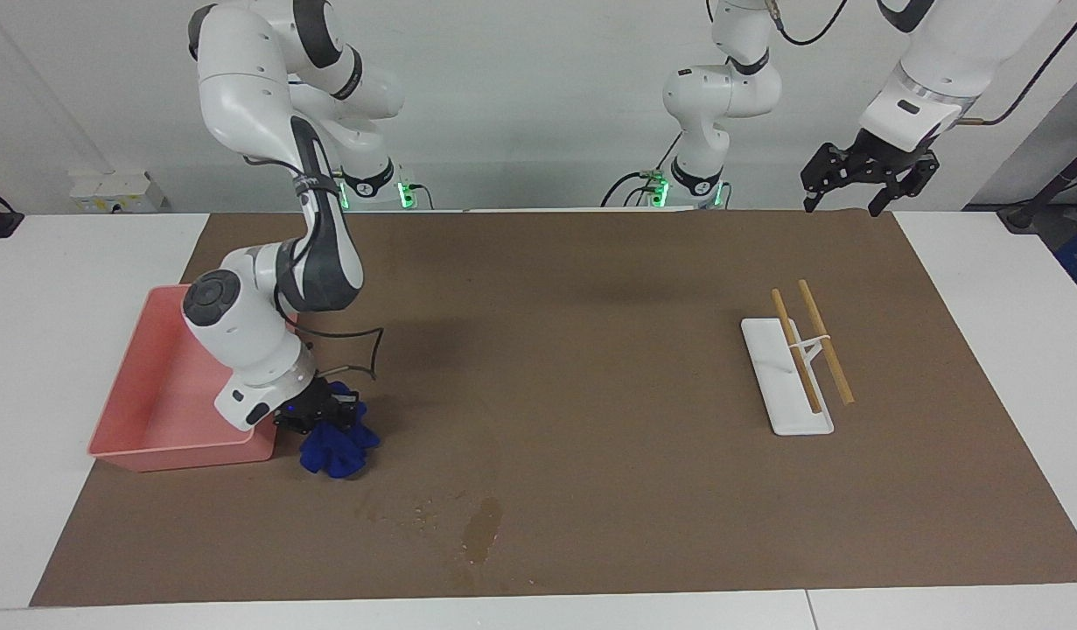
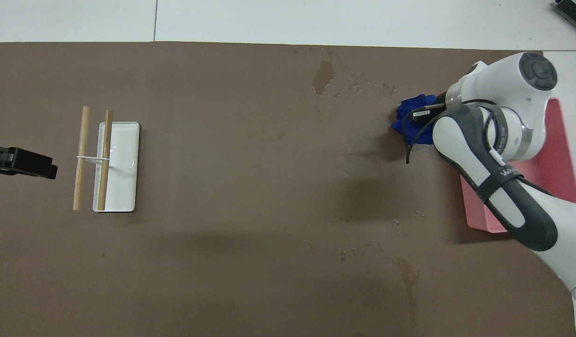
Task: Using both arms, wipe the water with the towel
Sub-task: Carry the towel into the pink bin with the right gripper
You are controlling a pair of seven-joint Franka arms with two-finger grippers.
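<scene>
1. I see the right gripper point(image 1: 321, 420) with fingers clamped on the small royal-blue soft towel point(image 1: 337, 448), low on the brown-covered surface point(image 1: 590, 350) just beside the pink plastic tray point(image 1: 166, 385)
2. The darker water blotch point(image 1: 481, 529) lies near the towel, farther from the robots
3. The left gripper point(image 1: 857, 188) waits raised, fingers spread, holding nothing

Plain white wall point(image 1: 521, 96) up top, evenly lit, no harsh shadows. Big white table point(image 1: 74, 262) with a flat brown paper-like mat point(image 1: 590, 367) covering most of it, bare white strips left along the edges. White wall socket box point(image 1: 109, 188) low on the wall by one corner. Seam between white tabletop panels point(image 2: 155, 21) at the mat's edge.
</scene>
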